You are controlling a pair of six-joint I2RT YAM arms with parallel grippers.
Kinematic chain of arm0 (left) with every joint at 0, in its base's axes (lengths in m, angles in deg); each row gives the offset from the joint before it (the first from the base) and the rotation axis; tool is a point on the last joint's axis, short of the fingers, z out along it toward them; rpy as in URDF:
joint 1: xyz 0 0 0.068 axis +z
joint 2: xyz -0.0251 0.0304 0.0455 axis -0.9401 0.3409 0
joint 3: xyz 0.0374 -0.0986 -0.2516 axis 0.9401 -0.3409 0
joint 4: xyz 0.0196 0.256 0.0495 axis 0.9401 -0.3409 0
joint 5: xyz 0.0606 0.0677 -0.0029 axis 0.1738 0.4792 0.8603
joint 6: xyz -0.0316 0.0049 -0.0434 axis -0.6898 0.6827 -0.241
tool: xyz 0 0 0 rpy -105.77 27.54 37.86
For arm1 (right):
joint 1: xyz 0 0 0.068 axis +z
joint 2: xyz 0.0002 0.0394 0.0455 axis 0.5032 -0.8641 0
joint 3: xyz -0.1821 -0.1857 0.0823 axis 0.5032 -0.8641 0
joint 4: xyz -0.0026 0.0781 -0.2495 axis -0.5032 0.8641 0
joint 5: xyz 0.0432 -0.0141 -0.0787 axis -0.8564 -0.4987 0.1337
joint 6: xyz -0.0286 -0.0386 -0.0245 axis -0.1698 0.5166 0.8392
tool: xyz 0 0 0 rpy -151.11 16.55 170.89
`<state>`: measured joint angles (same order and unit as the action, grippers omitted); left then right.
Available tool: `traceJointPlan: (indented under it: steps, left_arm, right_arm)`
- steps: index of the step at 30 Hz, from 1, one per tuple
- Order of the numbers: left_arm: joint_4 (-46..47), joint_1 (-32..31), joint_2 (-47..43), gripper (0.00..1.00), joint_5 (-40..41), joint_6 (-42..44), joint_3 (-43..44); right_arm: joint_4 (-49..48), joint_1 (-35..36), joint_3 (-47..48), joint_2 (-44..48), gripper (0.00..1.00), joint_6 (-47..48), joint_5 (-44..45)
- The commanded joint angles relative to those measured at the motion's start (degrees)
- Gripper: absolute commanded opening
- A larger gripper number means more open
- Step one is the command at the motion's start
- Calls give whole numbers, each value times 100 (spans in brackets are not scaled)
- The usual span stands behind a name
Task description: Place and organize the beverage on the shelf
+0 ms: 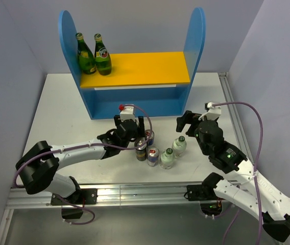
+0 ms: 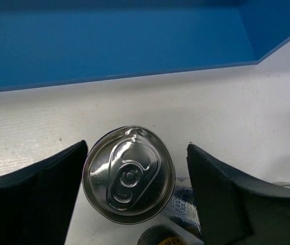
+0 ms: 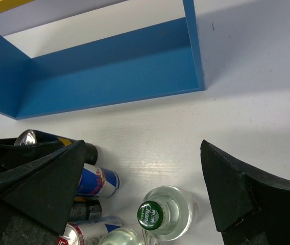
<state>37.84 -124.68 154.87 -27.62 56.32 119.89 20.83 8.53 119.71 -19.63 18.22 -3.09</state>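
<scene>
White tabletop [image 1: 63,112], and the drinks are bunched up in front of the shelf!
Blue shelf [image 1: 196,46] stands at the far side, with two green bottles [image 1: 86,55] upright on the left end of its yellow board [image 1: 145,69]. Left arm [image 1: 78,149] reaches into the cluster, where the left fingers [image 2: 32,201] sit spread either side of an upright can [image 2: 128,174], the one nearest the shelf. One finger is right at its rim and there's a gap at the other, so it's not clamped. Right fingers [image 3: 247,199] are wide apart with nothing between them, hanging above the right side of the group, over two clear bottles [image 1: 179,145]. The other cans [image 1: 153,155] stand packed just beside the straddled one, on its near side. Every one of these drinks is on the tabletop, close in front of the shelf's lower level.
</scene>
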Motion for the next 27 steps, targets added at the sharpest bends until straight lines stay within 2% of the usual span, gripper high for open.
traceJointPlan:
  steps: [1, 3, 4, 5, 8, 13, 16, 21, 27]
  left_arm:
    - [180, 21, 47, 81, 239, -69, 203]
    - [110, 29, 47, 64, 309, -69, 238]
    - [83, 29, 47, 52, 335, -69, 264]
    - [48, 29, 38, 31, 405, -78, 291]
    - [-180, 38, -32, 0, 616, -69, 396]
    - [-461, 161, -365, 0, 793, 176, 554]
    - [-418, 477, -567, 0, 758, 282, 555]
    - [-111, 1223, -753, 0, 538, 537, 475]
    - [390, 2076, -490, 0, 300, 757, 598]
  right_arm:
    - [-211, 37, -73, 1, 100, -51, 41]
    - [-211, 28, -82, -8, 100, -51, 41]
    - [-211, 28, -73, -17, 100, -51, 49]
    - [-211, 28, -90, -17, 100, -60, 49]
    - [-219, 28, -99, -34, 100, -68, 58]
    - [-237, 28, -99, -69, 100, -77, 49]
    - [-228, 28, -108, -87, 100, -77, 41]
    - [-263, 28, -134, -52, 100, -77, 14]
    - [-264, 28, -126, -69, 100, -68, -30]
